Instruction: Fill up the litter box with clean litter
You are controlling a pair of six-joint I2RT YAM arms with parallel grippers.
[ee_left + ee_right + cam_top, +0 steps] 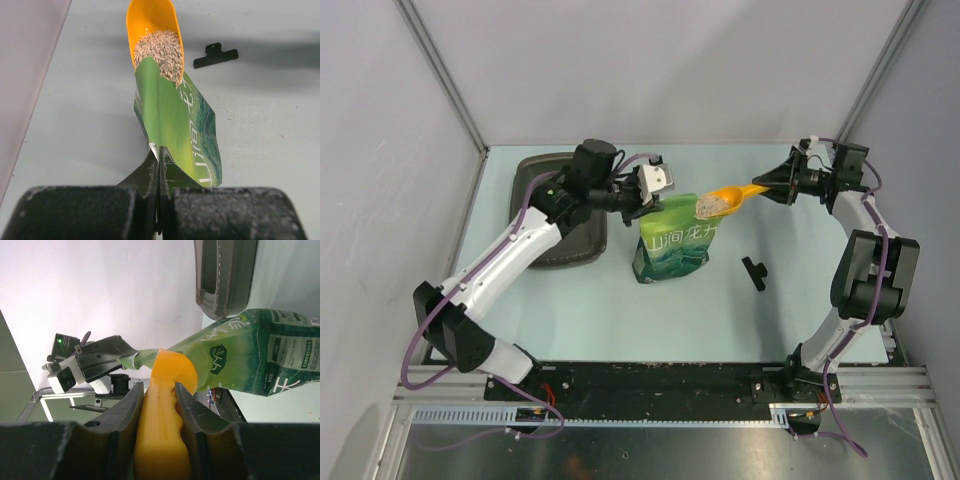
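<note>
The dark litter box [533, 176] lies at the far left, partly hidden under my left arm; it also shows in the right wrist view [220, 285]. The green pouch [672, 240] stands at the table's middle. My left gripper [645, 195] is shut on the pouch's top edge [159, 155]. My right gripper [772, 185] is shut on the handle of the orange scoop [162, 430]. The scoop [728, 198] is held at the pouch's mouth, its bowl heaped with beige clean litter [708, 205], also seen in the left wrist view [160, 50]. I can see part of the inside of the litter box.
A black clip [754, 272] lies on the table right of the pouch, also in the left wrist view [215, 55]. Grey walls close in the table at the back and sides.
</note>
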